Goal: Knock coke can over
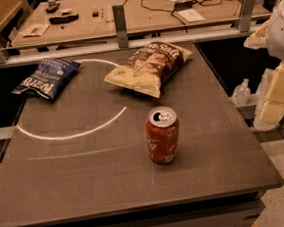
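Note:
The coke can is small and red with white lettering and a silver top. It stands upright on the dark table, right of centre and toward the front. My gripper hangs at the right edge of the view, beyond the table's right edge. It is well to the right of the can and apart from it. A white arm segment sits above it.
A brown and cream chip bag lies behind the can. A blue chip bag lies at the far left. A railing with metal posts runs along the table's back edge, with a cluttered desk behind it. A clear bottle stands right of the table.

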